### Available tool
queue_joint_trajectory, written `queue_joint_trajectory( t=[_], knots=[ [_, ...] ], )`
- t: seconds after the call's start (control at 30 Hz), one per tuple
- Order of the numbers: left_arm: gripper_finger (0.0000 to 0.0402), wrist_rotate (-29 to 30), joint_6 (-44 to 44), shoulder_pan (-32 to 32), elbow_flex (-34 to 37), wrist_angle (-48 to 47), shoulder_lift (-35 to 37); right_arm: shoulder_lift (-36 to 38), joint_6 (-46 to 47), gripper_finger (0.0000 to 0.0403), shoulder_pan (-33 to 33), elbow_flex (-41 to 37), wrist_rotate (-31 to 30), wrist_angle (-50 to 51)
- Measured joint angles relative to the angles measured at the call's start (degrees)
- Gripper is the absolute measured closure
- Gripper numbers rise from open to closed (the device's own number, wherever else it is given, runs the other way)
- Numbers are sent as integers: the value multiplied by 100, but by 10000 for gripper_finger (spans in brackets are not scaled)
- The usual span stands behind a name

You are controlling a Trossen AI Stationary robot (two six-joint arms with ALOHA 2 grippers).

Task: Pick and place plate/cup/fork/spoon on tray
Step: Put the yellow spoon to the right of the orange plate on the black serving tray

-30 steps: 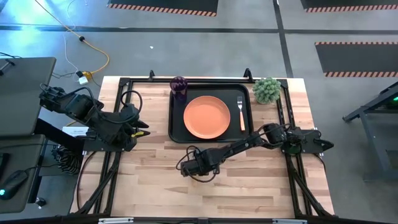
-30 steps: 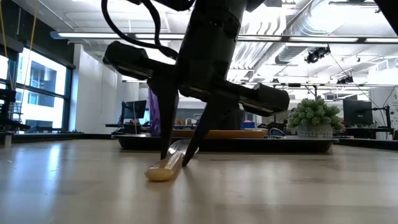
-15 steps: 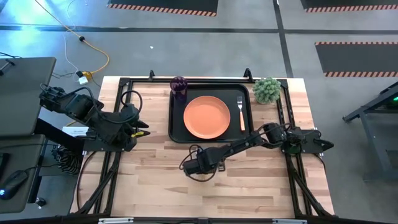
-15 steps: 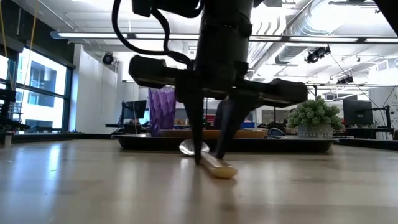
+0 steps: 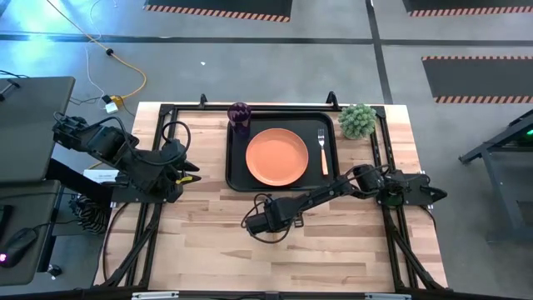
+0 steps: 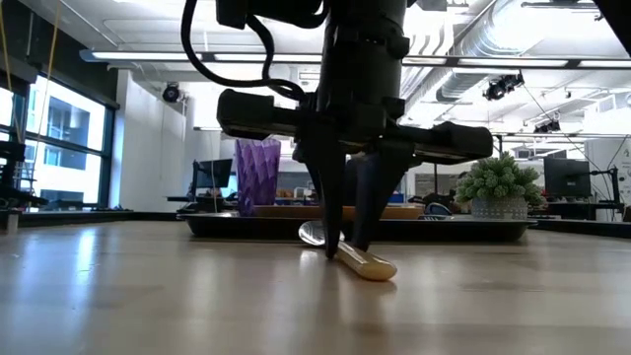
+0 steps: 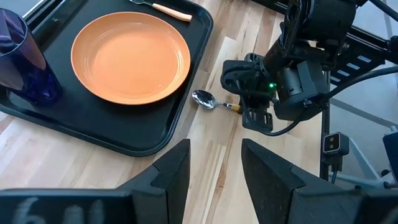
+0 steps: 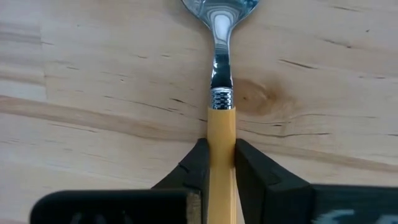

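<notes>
1. Swung round since a second ago: spoon, handle end then pointing to the low view's left, now to its right, with the right gripper shifted rightward along with it.
2. Pinched now on the orange handle just behind the metal neck, both dark fingers pressed against its sides in the right wrist view; bowl pointing away from the wrist.
3. Lying on bare wood just outside the near rim of the tray, apart from it, bowl toward the tray; possibly still touching the table at the handle end, though hard to tell from the low view.
4. Already on the tray: plate in the middle, cup at a far corner, fork beside the plate on the plant side.
5. Parked at the table's left edge, well apart from the work: left gripper, fingers spread and empty.
6. Risks from here:
   - Slim, smooth handle held near one end, so likely to pivot or slip out during the lift.
   - Too low a carry, and the bowl could catch the tray's raised rim and twist free.
   - Release over the plate's edge, and the spoon could end up propped there rather than flat on the tray.
   - Little free tray floor on the cup side, hence some chance of nudging the cup.
</notes>
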State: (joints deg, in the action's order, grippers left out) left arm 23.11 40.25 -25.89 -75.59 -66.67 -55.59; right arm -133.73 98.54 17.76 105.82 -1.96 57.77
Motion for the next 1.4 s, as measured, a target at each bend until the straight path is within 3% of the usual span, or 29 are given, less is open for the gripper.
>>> queue_joint_trajectory(
  t=[1.4],
  knots=[
    [268,0,2,0,-2,9,2,162,-459,383,177,691,-415,663]
  ],
)
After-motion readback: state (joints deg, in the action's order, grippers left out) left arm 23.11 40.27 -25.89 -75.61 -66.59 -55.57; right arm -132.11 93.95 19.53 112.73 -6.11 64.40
